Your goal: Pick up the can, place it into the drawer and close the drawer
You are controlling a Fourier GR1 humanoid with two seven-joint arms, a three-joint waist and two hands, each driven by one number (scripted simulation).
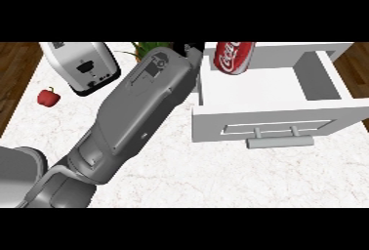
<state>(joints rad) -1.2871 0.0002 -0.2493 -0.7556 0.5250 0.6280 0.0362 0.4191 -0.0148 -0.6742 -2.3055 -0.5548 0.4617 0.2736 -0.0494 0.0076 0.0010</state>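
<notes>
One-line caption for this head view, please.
Left hand at the red can over the open white drawer; toaster and red pepper at left.

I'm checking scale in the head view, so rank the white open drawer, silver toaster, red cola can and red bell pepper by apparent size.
1. White open drawer
2. Silver toaster
3. Red cola can
4. Red bell pepper

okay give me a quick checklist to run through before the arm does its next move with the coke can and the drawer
1. White drawer open: ok.
2. Red cola can over the drawer's back left corner: ok.
3. Can resting on the drawer floor: cannot tell.
4. Left hand beside the can, grip on it: cannot tell, forearm hides the fingers.
5. Grey bar handle unobstructed for closing: ok.
6. Silver toaster and red bell pepper away from the drawer: ok.
</notes>
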